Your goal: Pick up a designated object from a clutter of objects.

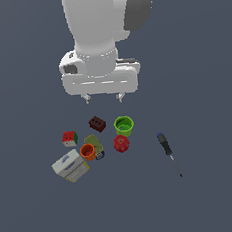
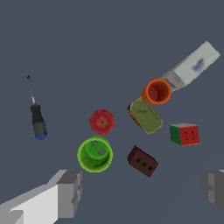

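The olive-green tin (image 1: 93, 142) lies flat in the clutter, partly behind the orange cup (image 1: 87, 151); in the wrist view the tin (image 2: 146, 116) shows its whole top beside the orange cup (image 2: 156, 91). My gripper (image 1: 104, 97) hangs open and empty well above the clutter, over the dark red brick (image 1: 97, 124) and green cup (image 1: 123, 126). In the wrist view its fingers (image 2: 70, 191) stand wide apart, with the brick (image 2: 142, 161) and green cup (image 2: 95, 154) between them.
A puzzle cube (image 1: 69, 138), a yellow-and-white box (image 1: 70, 166) and a red knobbly lump (image 1: 121, 143) crowd around the tin. A screwdriver (image 1: 169, 153) lies apart at the exterior view's right. The floor is plain grey.
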